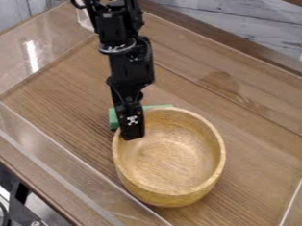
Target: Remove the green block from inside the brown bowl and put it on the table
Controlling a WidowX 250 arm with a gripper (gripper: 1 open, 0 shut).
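The green block (115, 117) lies on the table (59, 90), just outside the left rim of the brown bowl (175, 192). Only its left end and a thin strip right of the gripper show, as the rest is behind the gripper and the bowl. The bowl's inside looks empty. My black gripper (134, 130) hangs upright over the bowl's left rim, right beside the block, its tips low near the rim. The jaws stand open and nothing hangs between them.
Low clear acrylic walls (35, 50) border the table on the left, front and back. A grey-white plank surface (249, 20) lies beyond the back wall. Bare wood stretches to the left and right of the bowl.
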